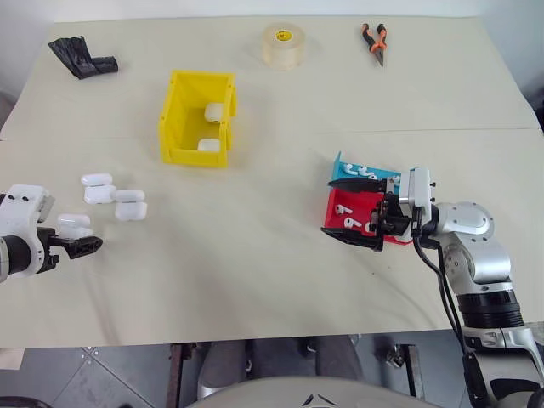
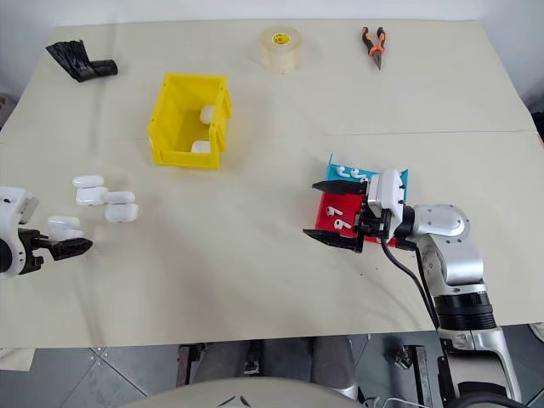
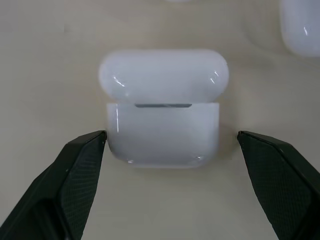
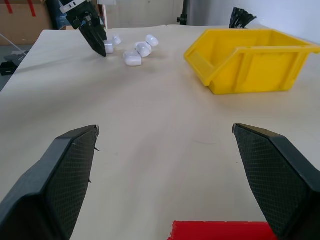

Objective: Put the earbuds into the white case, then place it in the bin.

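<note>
Black fingers of the left gripper (image 3: 162,150) stood wide apart on either side of a white case (image 3: 163,107) lying on the beige table (image 1: 255,255), its lid raised a little at the hinge; neither finger touched it. From the head views this case (image 1: 73,224) sat at the near left edge of the table, with the gripper (image 1: 82,246) just in front of it. Just beyond lay a loose cluster of two more identical cases (image 1: 115,197).

On the right, the right gripper (image 1: 357,208) pointed leftward with its fingers spread wide and empty, hovering over a red tray (image 1: 344,214) and a blue tray (image 1: 348,169) set side by side; the fingers partly hid both. Tiny white earbuds (image 1: 347,208) lay in the red tray, and more in the blue one.

Farther back, the yellow bin (image 1: 197,117) stood between the two arms, well apart from each, with two white cases inside. At the far edge lay a black bag (image 1: 82,57), a roll of clear tape (image 1: 283,45) and orange-handled pliers (image 1: 375,41).
</note>
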### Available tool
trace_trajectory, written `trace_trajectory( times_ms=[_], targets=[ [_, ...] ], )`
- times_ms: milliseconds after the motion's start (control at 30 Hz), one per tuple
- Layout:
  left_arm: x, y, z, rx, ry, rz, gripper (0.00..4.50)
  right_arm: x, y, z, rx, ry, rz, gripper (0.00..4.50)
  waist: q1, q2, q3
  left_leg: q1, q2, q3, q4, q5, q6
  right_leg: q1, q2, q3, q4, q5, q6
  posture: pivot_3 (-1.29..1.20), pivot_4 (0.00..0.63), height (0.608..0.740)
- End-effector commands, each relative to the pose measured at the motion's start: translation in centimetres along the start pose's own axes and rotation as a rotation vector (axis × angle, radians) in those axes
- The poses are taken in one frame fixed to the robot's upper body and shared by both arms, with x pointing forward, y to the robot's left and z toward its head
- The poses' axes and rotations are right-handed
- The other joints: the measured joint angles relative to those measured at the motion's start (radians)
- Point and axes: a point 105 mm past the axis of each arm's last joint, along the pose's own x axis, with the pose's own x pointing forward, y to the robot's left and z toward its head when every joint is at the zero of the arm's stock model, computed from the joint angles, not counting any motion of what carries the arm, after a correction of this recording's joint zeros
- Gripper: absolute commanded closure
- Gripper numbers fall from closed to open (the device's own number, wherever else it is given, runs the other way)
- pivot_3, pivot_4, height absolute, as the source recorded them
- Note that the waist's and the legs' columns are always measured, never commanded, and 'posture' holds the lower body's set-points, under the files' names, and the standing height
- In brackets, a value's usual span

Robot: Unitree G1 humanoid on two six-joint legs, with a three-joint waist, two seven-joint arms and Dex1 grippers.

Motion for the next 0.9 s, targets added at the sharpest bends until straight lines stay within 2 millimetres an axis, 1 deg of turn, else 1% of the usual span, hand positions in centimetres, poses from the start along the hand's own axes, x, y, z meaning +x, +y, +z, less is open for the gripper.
trace_trajectory(
  times_ms=[33,233,333,400,433,500,533,600,667,767,833,900],
  targets=[
    [0.0,0.5,0.0,-0.011,0.007,0.017,0.03,-0.2,0.2,1.1,-0.039,-0.03,-0.01,0.0,0.001,0.0,0.0,0.0,0.0,0.0,0.0,0.0,0.0,0.0,0.0,0.0,0.0,0.0,0.0,0.0,0.15,0.74],
    [0.2,0.5,-0.3,-0.019,0.012,0.018,0.03,-0.1,0.4,1.1,-0.038,-0.033,-0.021,0.0,0.001,0.0,0.0,0.001,0.0,0.0,0.0,0.0,0.0,0.0,0.0,0.0,0.001,0.0,0.0,0.0,0.15,0.74],
    [0.3,0.6,-0.1,-0.002,-0.012,0.027,0.64,0.1,0.4,0.9,-0.035,-0.036,-0.023,0.0,0.0,0.0,0.0,0.001,0.0,0.0,0.0,0.0,0.0,0.0,0.0,0.001,0.001,0.0,0.0,0.0,0.15,0.74],
    [0.2,0.5,-0.1,0.008,-0.024,0.027,1.27,0.1,0.4,0.9,-0.031,-0.038,-0.024,0.0,0.001,0.0,0.0,0.001,0.0,0.0,0.0,0.001,-0.001,0.0,0.0,0.001,0.001,0.0,0.0,0.0,0.15,0.74],
    [0.0,0.4,0.2,0.002,-0.06,0.019,1.54,0.1,0.4,0.8,-0.029,-0.038,-0.025,0.0,0.001,0.0,0.0,0.001,0.0,0.0,0.0,0.001,-0.001,0.0,0.0,0.001,0.001,0.0,0.0,0.0,0.15,0.74],
    [-0.7,0.0,1.3,0.02,-0.196,-0.012,1.54,0.1,0.5,0.6,-0.022,-0.035,-0.026,0.0,0.0,0.0,0.0,0.001,0.0,0.0,0.0,0.001,-0.001,0.0,0.0,0.001,0.002,0.0,0.0,0.0,0.15,0.74],
    [-1.0,-0.1,1.2,0.007,-0.221,-0.02,1.54,0.0,0.5,0.6,-0.02,-0.033,-0.025,0.0,0.0,0.0,0.0,0.001,0.001,0.0,0.0,0.001,-0.001,0.0,0.0,0.001,0.001,0.0,0.0,0.0,0.15,0.74],
    [-1.8,-0.4,1.0,0.035,-0.307,-0.046,1.54,0.0,0.6,0.4,-0.015,-0.03,-0.024,0.0,-0.001,-0.002,0.0,0.0,0.001,0.0,0.0,0.001,-0.001,0.0,0.0,0.001,0.001,0.0,0.0,0.0,0.15,0.74],
    [-3.0,-0.9,0.5,0.047,-0.42,-0.101,1.54,-0.2,0.6,0.3,-0.006,-0.026,-0.026,0.0,-0.006,-0.003,0.001,0.0,0.001,0.0,0.0,0.001,-0.001,0.0,0.0,0.001,0.001,0.0,0.0,0.0,0.15,0.74],
    [-5.6,-2.8,-0.2,0.168,-0.627,-0.206,1.54,-0.3,0.6,0.1,0.007,-0.018,-0.027,0.0,-0.011,-0.003,0.001,-0.001,0.001,0.0,0.0,0.001,-0.001,-0.001,0.0,0.0,-0.001,0.0,0.0,0.0,0.15,0.74],
    [-6.5,-3.4,-0.2,0.194,-0.72,-0.227,1.54,-0.4,0.5,0.0,0.011,-0.015,-0.028,0.0,-0.011,-0.004,0.001,0.0,0.001,0.0,0.0,0.001,-0.001,0.0,0.0,0.0,-0.001,0.0,0.0,0.0,0.15,0.74],
    [-7.0,-5.2,0.4,0.225,-0.838,-0.279,1.54,-0.7,0.2,-0.2,0.014,-0.004,-0.037,0.0,0.001,-0.004,0.001,0.0,0.002,0.0,0.002,0.001,-0.001,0.0,0.0,0.0,0.0,0.0,0.0,0.0,0.15,0.74]
  ],
)
